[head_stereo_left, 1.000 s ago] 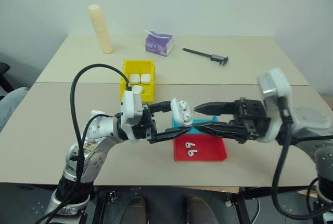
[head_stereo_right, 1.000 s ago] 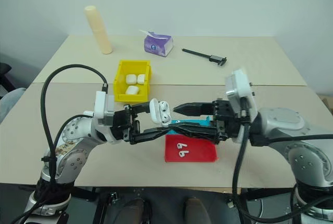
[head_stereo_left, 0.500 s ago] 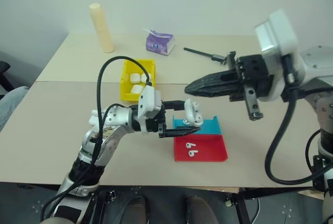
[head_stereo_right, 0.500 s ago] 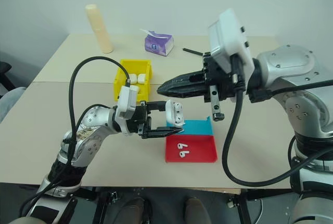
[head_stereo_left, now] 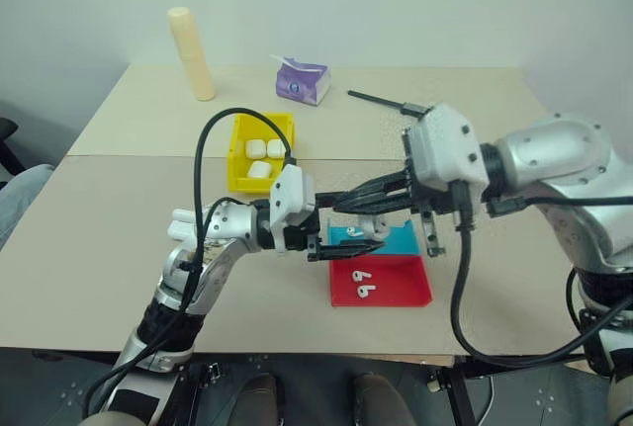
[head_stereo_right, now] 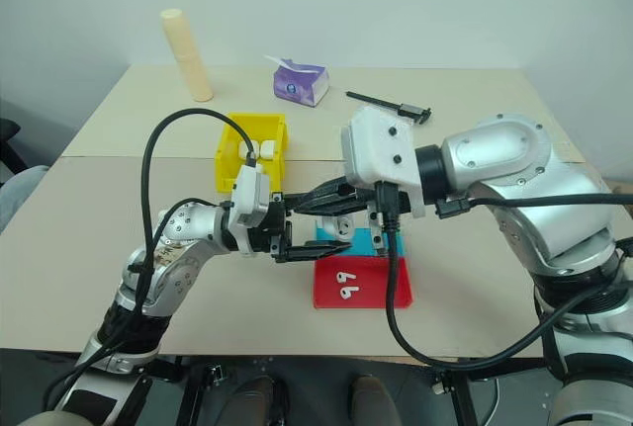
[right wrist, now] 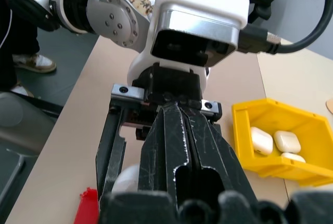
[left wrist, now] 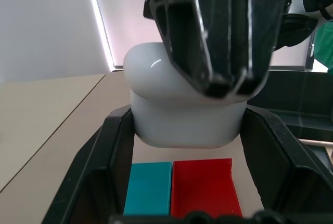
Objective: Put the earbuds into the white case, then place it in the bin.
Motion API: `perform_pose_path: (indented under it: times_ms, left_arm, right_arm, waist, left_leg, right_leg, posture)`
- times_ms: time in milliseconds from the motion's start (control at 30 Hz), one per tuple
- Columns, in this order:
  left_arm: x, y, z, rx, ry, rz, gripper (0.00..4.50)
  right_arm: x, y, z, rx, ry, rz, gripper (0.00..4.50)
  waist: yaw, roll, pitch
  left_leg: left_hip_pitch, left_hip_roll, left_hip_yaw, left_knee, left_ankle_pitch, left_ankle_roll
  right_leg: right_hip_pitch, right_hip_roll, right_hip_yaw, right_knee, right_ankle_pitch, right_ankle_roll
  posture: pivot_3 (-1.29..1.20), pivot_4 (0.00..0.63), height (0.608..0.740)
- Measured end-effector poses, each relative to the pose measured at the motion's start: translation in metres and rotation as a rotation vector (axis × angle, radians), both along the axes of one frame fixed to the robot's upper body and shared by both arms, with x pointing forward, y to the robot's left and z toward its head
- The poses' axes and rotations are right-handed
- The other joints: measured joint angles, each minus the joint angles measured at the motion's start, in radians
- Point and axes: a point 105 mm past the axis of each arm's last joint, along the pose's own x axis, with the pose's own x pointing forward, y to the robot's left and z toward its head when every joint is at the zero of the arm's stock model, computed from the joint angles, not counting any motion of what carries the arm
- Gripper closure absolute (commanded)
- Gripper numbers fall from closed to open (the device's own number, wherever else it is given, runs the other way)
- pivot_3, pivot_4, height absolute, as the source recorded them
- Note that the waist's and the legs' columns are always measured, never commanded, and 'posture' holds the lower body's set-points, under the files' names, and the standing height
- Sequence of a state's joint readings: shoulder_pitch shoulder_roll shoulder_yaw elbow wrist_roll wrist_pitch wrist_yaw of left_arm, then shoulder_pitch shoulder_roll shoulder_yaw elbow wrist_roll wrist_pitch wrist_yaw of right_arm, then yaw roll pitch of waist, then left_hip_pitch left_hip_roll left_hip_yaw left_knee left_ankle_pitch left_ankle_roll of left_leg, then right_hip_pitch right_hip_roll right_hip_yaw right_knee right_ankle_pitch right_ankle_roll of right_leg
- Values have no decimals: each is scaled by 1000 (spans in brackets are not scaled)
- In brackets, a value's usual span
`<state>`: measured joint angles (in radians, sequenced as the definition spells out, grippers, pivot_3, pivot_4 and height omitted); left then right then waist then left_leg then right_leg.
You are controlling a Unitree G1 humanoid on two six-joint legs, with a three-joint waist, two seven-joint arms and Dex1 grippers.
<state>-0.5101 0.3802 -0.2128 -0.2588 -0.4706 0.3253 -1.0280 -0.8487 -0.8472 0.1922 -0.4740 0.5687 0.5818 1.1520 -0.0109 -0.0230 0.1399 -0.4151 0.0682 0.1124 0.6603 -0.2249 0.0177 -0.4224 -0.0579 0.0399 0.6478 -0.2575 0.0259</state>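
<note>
Though the arms cover a fair bit, table (head_stereo_left: 119, 238): big tan top made of two slabs, pale wall (head_stereo_left: 396, 1) behind it, dark floor under the front edge.
Right gripper (head_stereo_right: 299, 205): fingers pressed together. The tip sits on top of the white case, to the right of the bin and nearer the robot. Half a sec ago it hung higher up, clear of the case, and a second ago it was spread.
Left gripper (head_stereo_right: 331, 223): pinching the white case, up off the table, same spot relative to the bin as above.
Bin (head_stereo_left: 240, 154): yellow, with a few white cases (head_stereo_left: 259, 149) inside.
Red tray (head_stereo_left: 396, 288): right of the bin, closer to the robot.
Blue tray (head_stereo_left: 401, 240): touching the red tray on the bin's side, partly hidden by the grippers.
White case (left wrist: 182, 120): squeezed between the left fingers. Lid stood open earlier. Now the black tip covers it, so can't tell if it's fully closed or what's inside.
Earbuds (head_stereo_left: 363, 283): two lying loose on the red tray.
</note>
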Motion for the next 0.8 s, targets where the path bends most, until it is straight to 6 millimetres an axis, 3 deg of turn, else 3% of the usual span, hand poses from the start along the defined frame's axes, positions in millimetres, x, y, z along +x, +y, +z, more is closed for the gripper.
perform_pose_path:
  times_ms: [333, 633, 733, 800]
  left_arm:
    - [2, 9, -2, 11, -4, 26, 1726]
    - [6, 14, 3, -41, -16, 86, 1726]
    - [18, 20, 18, -155, -43, 186, 1726]
    - [45, 24, 27, -122, -21, 344, 1726]
  right_arm:
    - [5, -10, -6, -43, -53, -21, 4488]
    - [-6, -8, 37, 196, -63, 26, 4488]
    - [1, -20, 51, 297, -76, -59, 4488]
    - [10, -32, 47, 352, -48, -162, 4488]
  waist:
    - [-1, 0, 0]
    - [0, 0, 0]
    - [5, 0, 0]
    - [15, 0, 0]
  left_leg:
    - [1, 0, 0, 0, 0, 0]
    - [0, 0, 0, 0, 0, 0]
    - [1, 0, 0, 1, 0, 0]
    - [1, -1, 0, 1, 0, 0]
  right_leg:
    - [0, 0, 0, 0, 0, 0]
    - [1, 0, 0, 0, 0, 0]
    - [2, 0, -1, 0, 0, 0]
    - [3, 0, -2, 0, 0, 0]
  posture:
    - [0, 150, 740]
    - [0, 150, 740]
    - [0, 150, 740]
    - [0, 150, 740]
